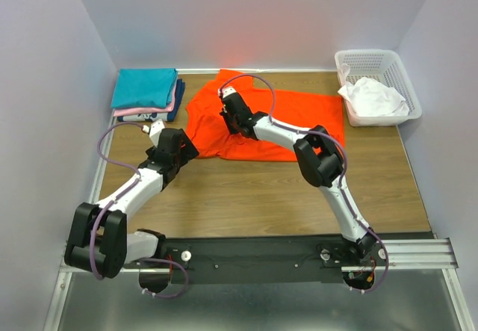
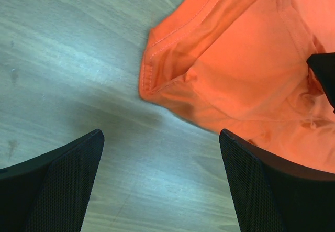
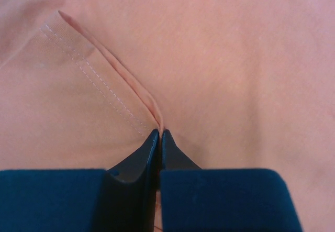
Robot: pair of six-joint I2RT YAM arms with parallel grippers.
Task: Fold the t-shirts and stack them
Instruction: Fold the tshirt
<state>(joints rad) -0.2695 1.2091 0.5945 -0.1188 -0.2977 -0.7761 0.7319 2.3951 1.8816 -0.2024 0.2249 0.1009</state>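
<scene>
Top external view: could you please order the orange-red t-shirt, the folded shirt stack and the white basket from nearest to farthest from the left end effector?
Measured from the left end effector:
1. Orange-red t-shirt, its near edge just to the right.
2. Folded shirt stack, in the far left corner.
3. White basket, in the far right corner.

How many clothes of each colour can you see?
Orange shirt: 1
Teal shirt: 1
Pink shirt: 1
Navy shirt: 1
White cloth in the basket: 1
Total: 5
</scene>
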